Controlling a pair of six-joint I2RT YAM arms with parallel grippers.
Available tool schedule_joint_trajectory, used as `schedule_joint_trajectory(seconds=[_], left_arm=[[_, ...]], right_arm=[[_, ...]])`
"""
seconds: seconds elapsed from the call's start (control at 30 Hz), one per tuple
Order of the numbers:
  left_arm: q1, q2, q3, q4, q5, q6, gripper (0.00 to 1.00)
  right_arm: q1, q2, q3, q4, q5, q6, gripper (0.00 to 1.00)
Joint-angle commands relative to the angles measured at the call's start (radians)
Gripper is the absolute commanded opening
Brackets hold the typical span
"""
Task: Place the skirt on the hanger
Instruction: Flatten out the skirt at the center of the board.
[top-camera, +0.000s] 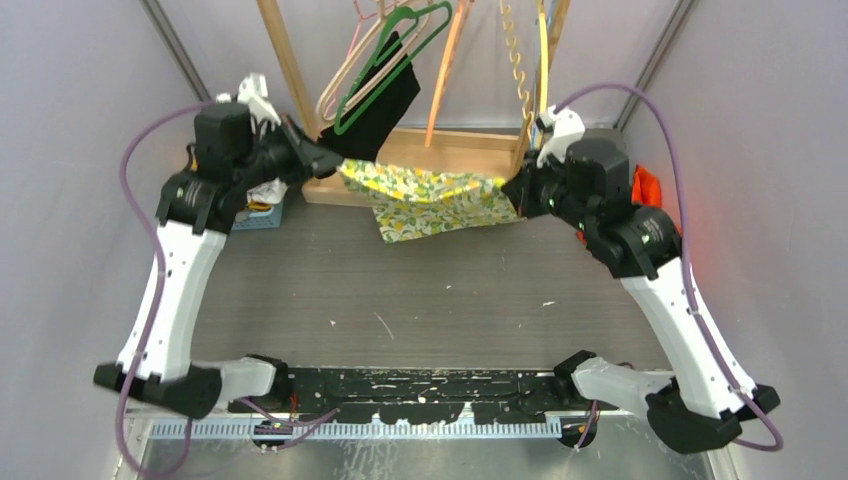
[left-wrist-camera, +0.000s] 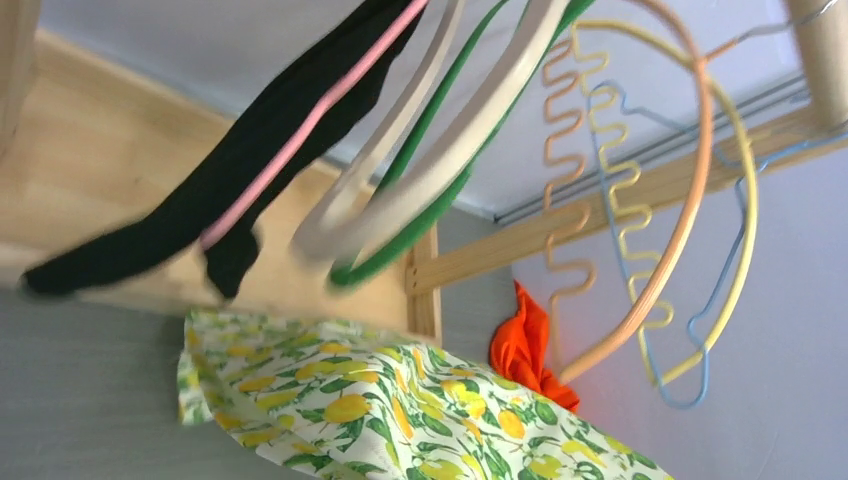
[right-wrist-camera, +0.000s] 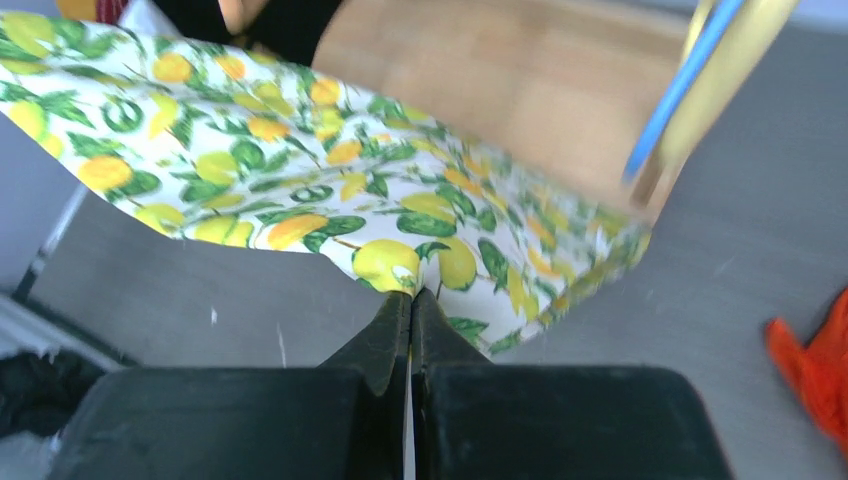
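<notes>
Left hand (top-camera: 328, 160) is clenching the skirt's (top-camera: 425, 195) left corner, upper left of centre in the top view. Right hand (top-camera: 513, 190) is pinching the opposite edge at upper right, its fingers (right-wrist-camera: 385, 330) pressed together on the cloth. Between them the skirt is hanging stretched over the desk's (top-camera: 420, 300) far end, just below the green hanger (left-wrist-camera: 370, 262), which is dangling from the wooden rack (top-camera: 285, 60) beside a black garment (top-camera: 385, 105).

wooden rack (top-camera: 450, 148) stands at the far edge of the dark table (top-camera: 420, 300). black garment (top-camera: 385, 100) hangs inside the rack frame. orange cloth (top-camera: 648, 187) lies at far right. blue basket (top-camera: 262, 215), holding crumpled items, sits at far left.
</notes>
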Motion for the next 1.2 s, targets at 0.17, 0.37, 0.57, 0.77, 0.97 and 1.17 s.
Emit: schedule_joint_trajectory(seconds=[0.17,0.37,0.57,0.77,0.97,1.17], left_arm=[[-0.061,-0.434,-0.707,0.168,0.07,-0.119,0.01],[-0.192,-0.604,-0.974,0.123,0.012,-0.219,0.02],[-0.252,-0.701,-1.057,0.033,-0.029,-0.259,0.06],[-0.252,-0.731,-1.016,-0.094,-0.034,-0.234,0.31],[-0.253,-0.726,-0.971,-0.148,-0.049,-0.196,0.46],[-0.252,-0.625,-1.016,0.016,-0.051,-0.19,0.3]], right_arm=[[0.009,-0.223,-0.581,0.103,-0.319,0.231,0.01],[0.039,-0.312,-0.728,0.056,-0.444,0.312,0.01],[0.04,-0.311,-0.762,0.009,-0.551,0.312,0.09],[0.043,-0.289,-0.723,0.007,-0.576,0.31,0.38],[0.043,-0.256,-0.658,0.011,-0.53,0.283,0.41],[0.044,-0.156,-0.393,-0.009,-0.233,0.212,0.38]])
